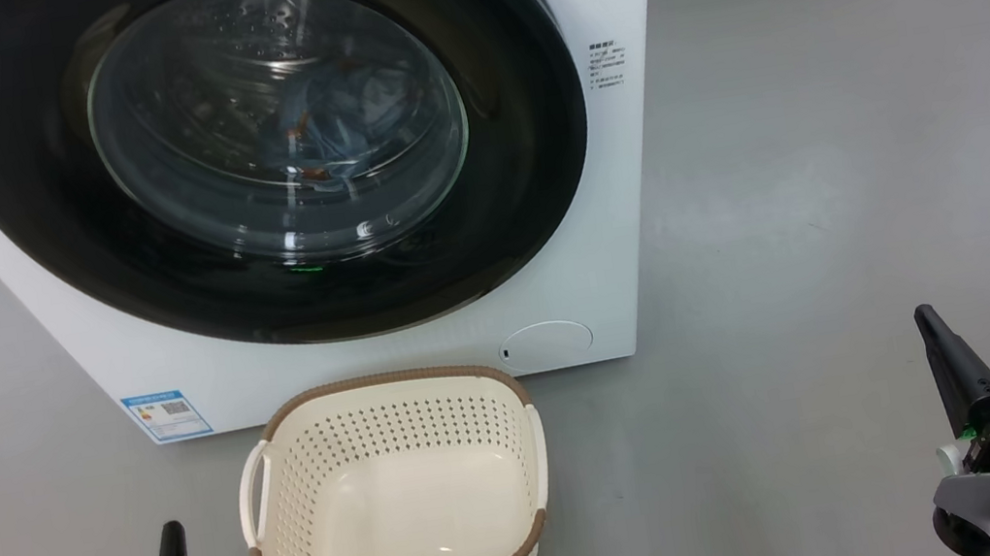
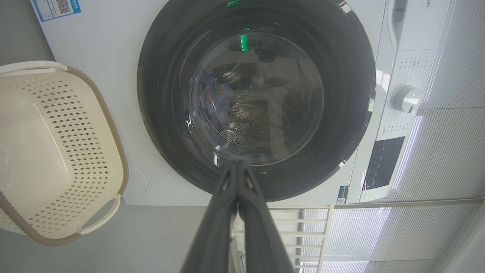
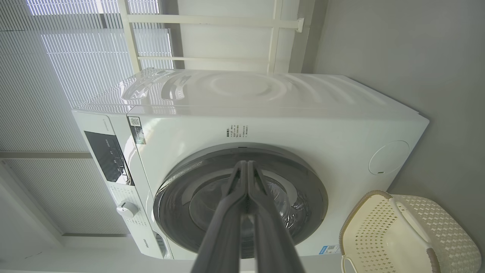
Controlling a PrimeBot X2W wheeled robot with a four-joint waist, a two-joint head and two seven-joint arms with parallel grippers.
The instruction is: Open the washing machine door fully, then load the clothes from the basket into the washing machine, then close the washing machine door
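Black-rimmed round glass door [image 1: 223, 162] is shut flush on the big white front-loading washing machine [image 1: 606, 232], and both sets of fingers are pinched closed with nothing in them.

Those light blue printed clothes [image 1: 333, 116] are bunched up inside the steel drum [image 1: 244, 41], showing through the glass well beyond both sets of fingertips. On the left gripper [image 1: 169, 538] the two long dark fingers are pressed flat together, and its wrist cam has the tips lined up with the lower part of the door. Just to the right of those fingers, the small cream perforated plastic basket [image 1: 378, 379] with the brown woven rim sits on the grey floor [image 1: 832, 169], right in front of the machine. Same deal for the right gripper [image 1: 928, 321]: fingers closed tip to tip, parked well off on the basket's other side, the door straight past its tips in its wrist cam.
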